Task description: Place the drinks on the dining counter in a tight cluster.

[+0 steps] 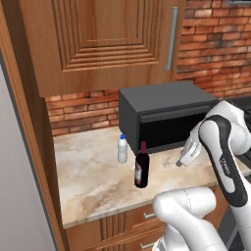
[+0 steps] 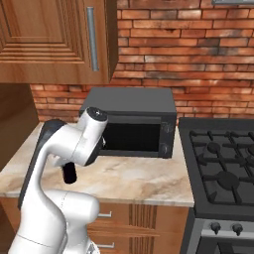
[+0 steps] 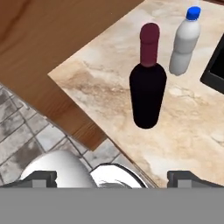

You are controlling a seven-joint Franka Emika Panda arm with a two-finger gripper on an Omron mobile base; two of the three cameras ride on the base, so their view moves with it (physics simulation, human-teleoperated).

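Observation:
A tall dark wine bottle (image 1: 141, 169) with a red neck stands upright on a short marble counter (image 1: 88, 176). Just behind it to the left is a small white bottle with a blue cap (image 1: 122, 149). My gripper (image 1: 182, 161) hangs open to the right of both, in front of the microwave, touching nothing. In the hand view the wine bottle (image 3: 148, 89) and the white bottle (image 3: 185, 41) lie ahead of my gripper (image 3: 113, 178), whose fingers stand wide apart. My arm hides most of the wine bottle (image 2: 69, 173) in the right base view. The dining counter is out of view.
A dark microwave (image 1: 166, 117) sits at the back of the counter against the brick wall. Wooden cabinets (image 1: 98, 39) hang above. A tall wood panel (image 1: 29, 147) bounds the counter's left end. A black gas stove (image 2: 223, 168) adjoins it on the right.

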